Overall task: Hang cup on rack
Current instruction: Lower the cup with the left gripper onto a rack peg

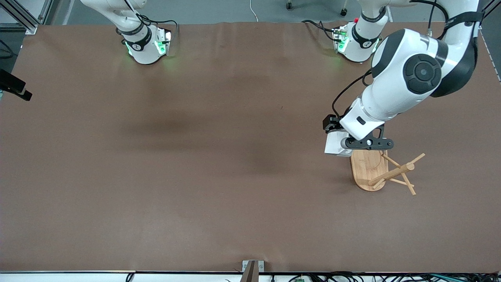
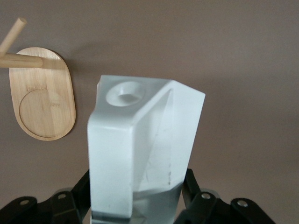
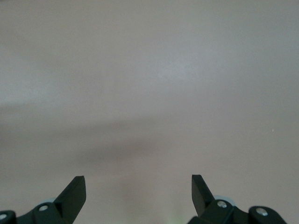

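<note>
We note the left gripper [image 2: 135, 205] clenched on the matte white faceted cup [image 2: 140, 144] above the light bamboo rack's [image 1: 370, 168] base; the right gripper [image 3: 138, 196], fingers apart, waits.

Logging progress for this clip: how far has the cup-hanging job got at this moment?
Done: the cup is picked up, clamped in the left hand and held in the air over the table beside the rack. In hand: carrying it to the rack. Left: its handle hole is not on any peg yet. The right hand waits open, away from the rack.
</note>
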Controlling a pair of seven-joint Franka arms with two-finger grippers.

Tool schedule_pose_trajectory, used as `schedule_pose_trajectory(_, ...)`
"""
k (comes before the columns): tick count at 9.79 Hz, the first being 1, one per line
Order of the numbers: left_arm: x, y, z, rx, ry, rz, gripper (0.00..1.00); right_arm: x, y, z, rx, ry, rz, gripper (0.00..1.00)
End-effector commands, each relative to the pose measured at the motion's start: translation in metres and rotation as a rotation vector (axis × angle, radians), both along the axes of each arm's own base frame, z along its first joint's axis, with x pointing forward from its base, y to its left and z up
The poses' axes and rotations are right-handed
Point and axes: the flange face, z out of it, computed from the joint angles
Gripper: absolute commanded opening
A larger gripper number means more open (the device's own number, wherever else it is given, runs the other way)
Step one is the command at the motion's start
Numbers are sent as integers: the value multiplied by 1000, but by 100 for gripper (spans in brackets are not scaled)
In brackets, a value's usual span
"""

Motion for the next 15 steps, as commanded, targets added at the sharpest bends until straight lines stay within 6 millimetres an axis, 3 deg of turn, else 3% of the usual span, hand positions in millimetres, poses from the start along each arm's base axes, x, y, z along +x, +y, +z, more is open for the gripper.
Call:
schedule_pose_trajectory(1, -15, 27, -31, 5, 17, -90, 0, -3, 5, 6, -24, -5, -37, 100)
schedule_pose_trajectory(2, -14, 32, -38, 9, 13, -111, 0, -3, 3, 10, -20, -13, -32, 100)
schedule_pose_trajectory(5, 4, 85, -49, 6, -8, -163, 0, -2, 4, 11, -23, -14, -24, 100)
schedule_pose_trajectory(7, 11, 91, -56, -7, -28, -207, 0, -3, 4, 11, -21, -8, -22, 100)
schedule_pose_trajectory(11, 23, 119, -73, -9, -30, -249, 0, -3, 2, 9, -44, -1, 41, 100)
schedule_pose_trajectory(15, 27, 143, -75, -6, -30, -264, 0, -4, 1, 9, -45, -1, 40, 100)
